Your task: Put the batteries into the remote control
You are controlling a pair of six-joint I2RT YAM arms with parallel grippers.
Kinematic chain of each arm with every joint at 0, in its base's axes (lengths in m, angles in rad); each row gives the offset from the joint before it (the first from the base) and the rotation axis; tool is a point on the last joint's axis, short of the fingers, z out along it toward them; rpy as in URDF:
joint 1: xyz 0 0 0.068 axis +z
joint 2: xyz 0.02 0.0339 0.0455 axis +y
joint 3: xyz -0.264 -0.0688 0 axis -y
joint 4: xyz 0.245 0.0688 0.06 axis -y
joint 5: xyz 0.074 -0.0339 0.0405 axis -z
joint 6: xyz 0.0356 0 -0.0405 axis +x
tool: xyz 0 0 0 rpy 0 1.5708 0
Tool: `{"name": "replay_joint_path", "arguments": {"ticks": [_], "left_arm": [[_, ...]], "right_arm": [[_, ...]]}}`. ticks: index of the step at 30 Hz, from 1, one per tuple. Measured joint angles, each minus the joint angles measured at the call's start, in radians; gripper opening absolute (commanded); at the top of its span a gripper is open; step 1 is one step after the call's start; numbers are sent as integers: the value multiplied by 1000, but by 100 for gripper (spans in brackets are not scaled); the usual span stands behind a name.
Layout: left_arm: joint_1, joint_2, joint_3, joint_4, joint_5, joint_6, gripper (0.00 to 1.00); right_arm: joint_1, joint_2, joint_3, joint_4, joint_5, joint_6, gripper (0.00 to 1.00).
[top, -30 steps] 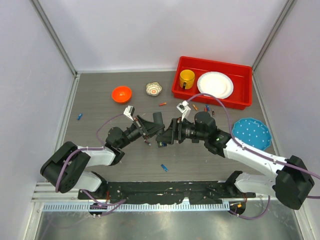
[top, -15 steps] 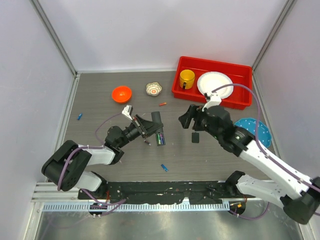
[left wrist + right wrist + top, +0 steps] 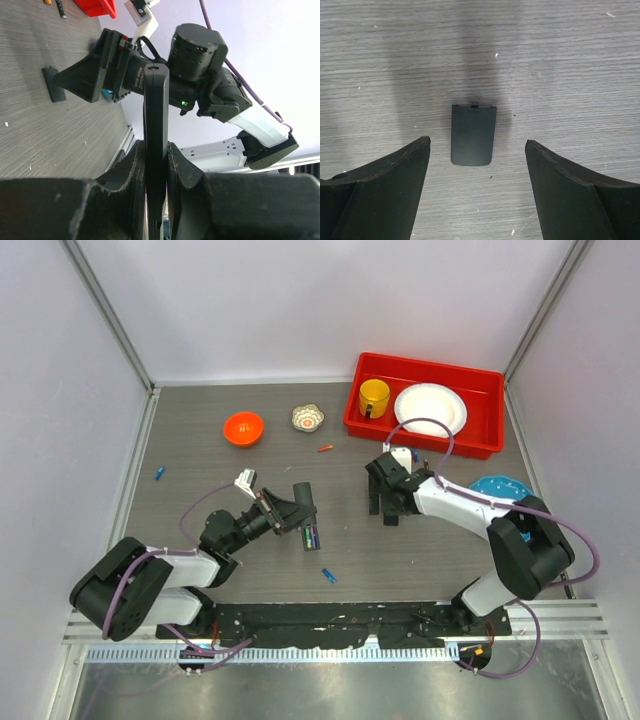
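Observation:
The remote control (image 3: 310,536) is a slim black bar, and my left gripper (image 3: 292,512) is shut on it left of centre. Small coloured batteries show in its open slot. In the left wrist view the remote control (image 3: 156,115) stands edge-on between the fingers (image 3: 127,170) of the left gripper (image 3: 156,160). My right gripper (image 3: 385,502) is open and low over a small black battery cover (image 3: 391,518) that lies flat on the table. The cover (image 3: 472,135) lies between the wide-apart tips of the right gripper (image 3: 477,142), touching neither. Loose batteries: a blue one (image 3: 328,575), an orange one (image 3: 325,448), another blue one (image 3: 159,473).
A red bin (image 3: 480,445) at the back right holds a yellow mug (image 3: 375,397) and a white plate (image 3: 430,408). An orange bowl (image 3: 243,427) and a small patterned bowl (image 3: 308,418) sit at the back. A blue plate (image 3: 503,490) lies under the right arm.
My right gripper has pulled away from the remote to the right, opened wider and come down over the cover on the table. My left gripper has drawn the remote slightly back toward the left.

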Motion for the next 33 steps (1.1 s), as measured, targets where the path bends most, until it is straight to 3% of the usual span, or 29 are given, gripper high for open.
{"name": "replay_joint_path", "arguments": {"ticks": [18, 33], "left_arm": [[0, -26, -24, 0, 8, 19, 0], [0, -7, -23, 0, 9, 19, 0]], "right_arm": [[-13, 63, -61, 130, -104, 5, 67], [-13, 26, -111, 177, -106, 11, 63]]}}
